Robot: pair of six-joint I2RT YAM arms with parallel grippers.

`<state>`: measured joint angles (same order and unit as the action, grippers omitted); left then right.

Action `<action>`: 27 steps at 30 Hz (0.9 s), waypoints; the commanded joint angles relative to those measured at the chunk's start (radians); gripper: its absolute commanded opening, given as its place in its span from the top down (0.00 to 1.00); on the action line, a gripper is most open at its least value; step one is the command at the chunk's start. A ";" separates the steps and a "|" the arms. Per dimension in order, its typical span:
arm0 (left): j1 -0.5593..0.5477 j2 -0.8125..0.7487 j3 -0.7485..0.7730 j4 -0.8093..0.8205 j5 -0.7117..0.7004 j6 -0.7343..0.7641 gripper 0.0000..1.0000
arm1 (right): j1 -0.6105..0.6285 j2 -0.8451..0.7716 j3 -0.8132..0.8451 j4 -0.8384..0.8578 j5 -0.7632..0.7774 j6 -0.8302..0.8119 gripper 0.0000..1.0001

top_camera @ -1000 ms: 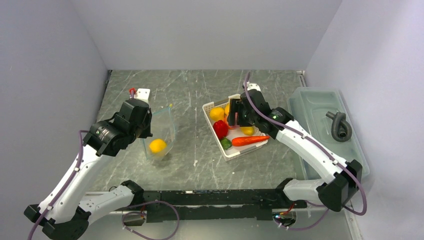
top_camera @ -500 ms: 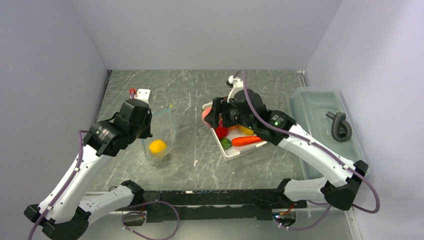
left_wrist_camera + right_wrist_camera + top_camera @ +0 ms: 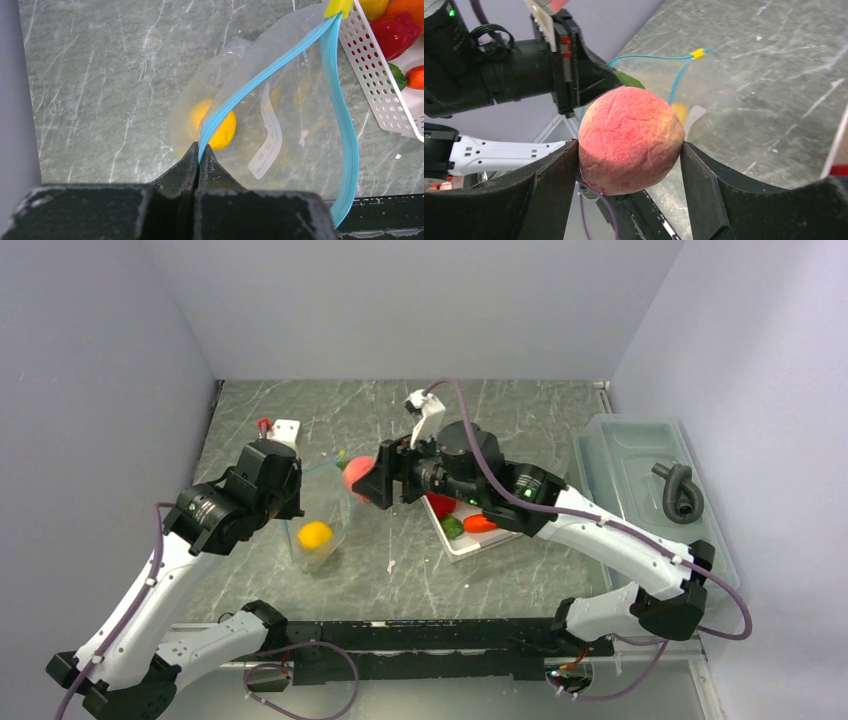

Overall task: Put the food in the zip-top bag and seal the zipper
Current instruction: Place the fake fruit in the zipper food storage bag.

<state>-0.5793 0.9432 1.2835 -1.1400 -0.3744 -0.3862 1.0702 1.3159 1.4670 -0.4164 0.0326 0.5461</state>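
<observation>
The clear zip-top bag [image 3: 330, 508] stands on the table with a yellow fruit [image 3: 315, 534] inside. My left gripper [image 3: 199, 152] is shut on the teal-blue zipper [image 3: 270, 75] and holds the mouth up and open. My right gripper [image 3: 630, 150] is shut on a pink-red peach [image 3: 630, 140] with a green leaf. In the top view the peach [image 3: 358, 477] hangs just right of the bag's mouth, by the yellow slider [image 3: 697, 53]. More food lies in the white basket [image 3: 466, 543]: a red pepper [image 3: 440, 504], a green piece [image 3: 452, 527] and a carrot [image 3: 482, 523].
A translucent lidded bin [image 3: 640, 455] with a grey hose piece [image 3: 680, 490] on it stands along the right edge. A small white block [image 3: 285, 427] is part of the left gripper. The right arm reaches over the basket and hides part of it.
The right arm lifted the peach out of the basket and carried it left to the bag's mouth. The left arm and bag stayed put.
</observation>
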 commanded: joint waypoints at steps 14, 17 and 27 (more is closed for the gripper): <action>0.001 -0.030 0.042 -0.004 0.035 0.009 1.00 | 0.128 0.230 0.204 0.046 0.047 -0.023 0.57; 0.001 -0.033 0.045 -0.009 0.036 0.009 1.00 | 0.132 0.271 0.232 0.017 0.077 -0.022 0.58; 0.001 -0.046 0.044 -0.014 0.058 0.013 1.00 | 0.134 0.390 0.312 -0.083 0.174 -0.020 0.58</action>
<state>-0.5793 0.9123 1.2903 -1.1534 -0.3351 -0.3855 1.1995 1.6779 1.7039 -0.4622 0.1364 0.5415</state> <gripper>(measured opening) 0.012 0.726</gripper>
